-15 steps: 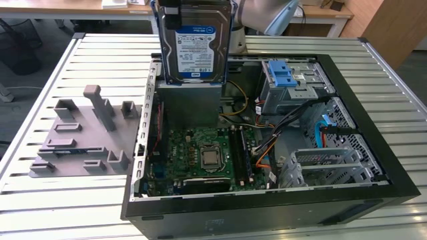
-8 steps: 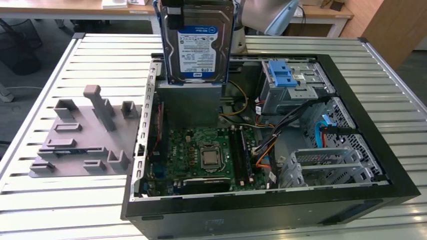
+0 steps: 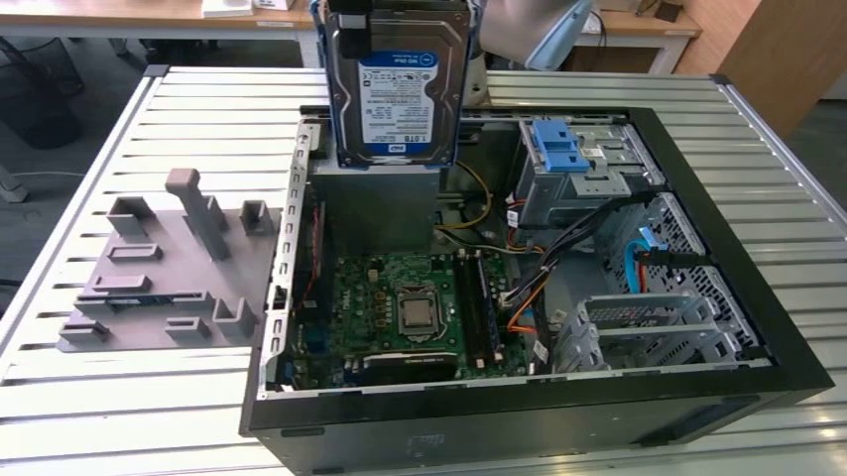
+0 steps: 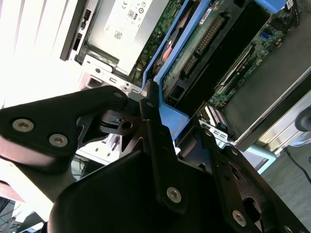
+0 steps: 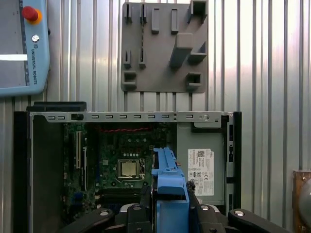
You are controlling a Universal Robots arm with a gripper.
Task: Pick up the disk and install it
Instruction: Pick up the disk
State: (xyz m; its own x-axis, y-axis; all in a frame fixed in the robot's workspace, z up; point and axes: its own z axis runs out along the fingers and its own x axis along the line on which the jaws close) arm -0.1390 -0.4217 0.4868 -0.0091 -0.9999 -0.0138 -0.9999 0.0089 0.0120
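Bright even light; glare whitens slatted table (image 4: 24, 58); case (image 3: 503, 421) interior dim.

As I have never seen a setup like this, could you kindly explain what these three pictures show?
This is one robot arm working on an open computer case, which lies on a slatted metal table. The exterior view comes from a camera off the arm that looks over the whole table. Both wrist views come from cameras riding on the arm, so they look past its pincer into the case. The pincer is shut on the disk, a silver hard drive in a blue carrier, held in the air over the case. Inside are the green motherboard, a metal drive cage with a blue latch, and a grey power-supply box. At the exterior view's left a grey holder plate lies on the table.
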